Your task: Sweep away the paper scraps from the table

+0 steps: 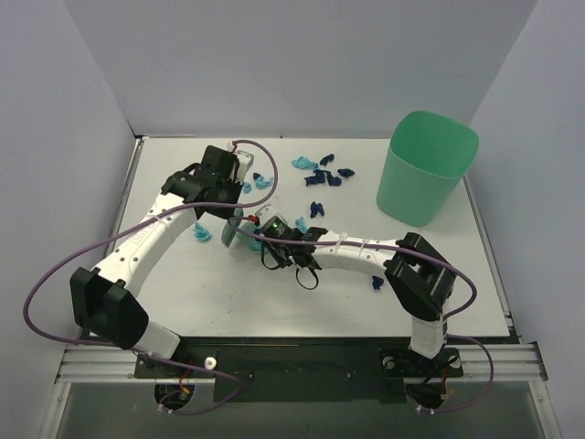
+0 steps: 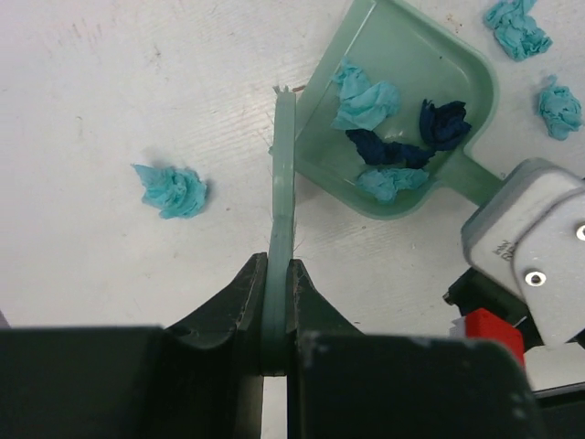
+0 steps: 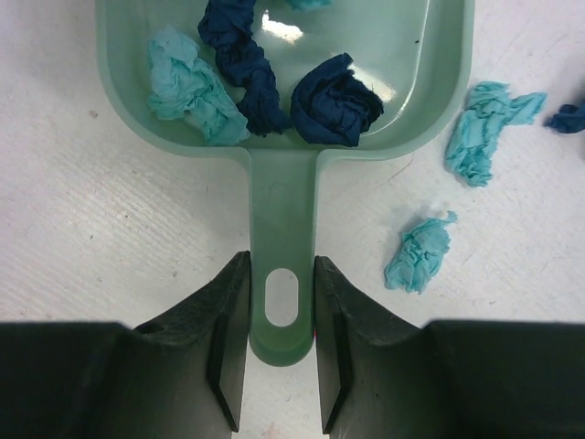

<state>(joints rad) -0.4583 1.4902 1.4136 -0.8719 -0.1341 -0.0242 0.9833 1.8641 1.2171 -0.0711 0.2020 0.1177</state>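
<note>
Nearest, the right gripper (image 3: 281, 283) was clamped on the handle of the green dustpan (image 3: 281, 197), which held several paper scraps (image 3: 196, 87), both teal and navy. Just beside the pan's mouth, the left gripper (image 2: 279, 274) pinched the green brush (image 2: 283, 165). More scraps lay loose on the table (image 1: 219, 302) beyond, toward the green bin (image 1: 428, 169).

Pale grey walls (image 1: 302, 64) close me in across the top and down both sides of the frame, evenly lit. My white counter (image 1: 228, 306) fills the middle; an aluminium rail (image 1: 512, 358) runs along the bottom.
</note>
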